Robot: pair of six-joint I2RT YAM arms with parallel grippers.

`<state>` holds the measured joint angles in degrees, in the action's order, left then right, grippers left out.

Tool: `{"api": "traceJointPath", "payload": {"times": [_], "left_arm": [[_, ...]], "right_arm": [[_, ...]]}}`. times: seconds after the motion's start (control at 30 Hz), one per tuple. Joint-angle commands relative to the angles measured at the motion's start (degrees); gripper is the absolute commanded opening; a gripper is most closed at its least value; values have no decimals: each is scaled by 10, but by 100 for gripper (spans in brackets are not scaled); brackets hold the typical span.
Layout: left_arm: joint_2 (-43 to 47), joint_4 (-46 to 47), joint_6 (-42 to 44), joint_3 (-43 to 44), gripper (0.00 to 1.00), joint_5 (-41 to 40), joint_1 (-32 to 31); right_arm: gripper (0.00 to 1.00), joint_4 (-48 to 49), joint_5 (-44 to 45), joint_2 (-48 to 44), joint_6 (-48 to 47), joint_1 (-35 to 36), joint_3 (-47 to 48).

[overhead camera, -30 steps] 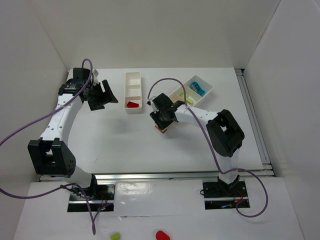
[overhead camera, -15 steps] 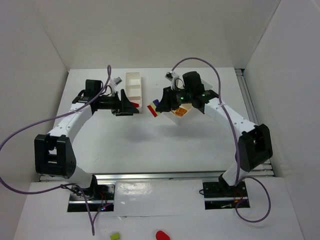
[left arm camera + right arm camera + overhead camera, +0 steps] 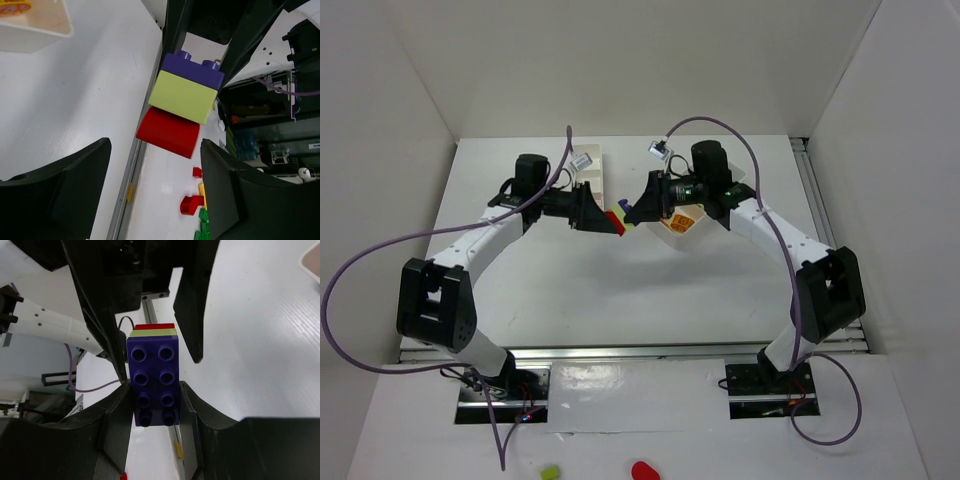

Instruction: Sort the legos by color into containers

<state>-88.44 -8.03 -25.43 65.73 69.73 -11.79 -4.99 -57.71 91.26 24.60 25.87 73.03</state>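
My right gripper is shut on a stack of legos held above the table: a blue-purple brick, a pale yellow one and a red one. In the top view the stack hangs between the two grippers. My left gripper is open, and the stack's red end sits at the mouth of its jaws without touching them. The narrow white tray is partly hidden behind the left arm. The wider tray holds an orange brick and lies mostly under the right arm.
The left wrist view shows the wider tray's corner at the upper left. Loose red and green bricks lie beyond the table edge. Purple cables loop over both arms. White walls enclose the table.
The right gripper lifted the stack off the table and carried it left and up. The left gripper swung right to meet it, and its open jaws now face the stack's red end.
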Motion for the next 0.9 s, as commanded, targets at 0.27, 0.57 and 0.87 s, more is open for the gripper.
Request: {"api": "traceJointPath", "payload": {"times": [0.27, 0.57, 0.87], "left_arm": [[-7, 72, -8, 14, 70, 30, -19], [-18, 41, 8, 31, 12, 40, -19], [-37, 11, 21, 41, 0, 45, -24]], "right_arm": [[31, 84, -56, -3, 53, -5, -22], [31, 89, -50, 2, 53, -5, -17], [55, 89, -50, 20, 53, 11, 9]]}}
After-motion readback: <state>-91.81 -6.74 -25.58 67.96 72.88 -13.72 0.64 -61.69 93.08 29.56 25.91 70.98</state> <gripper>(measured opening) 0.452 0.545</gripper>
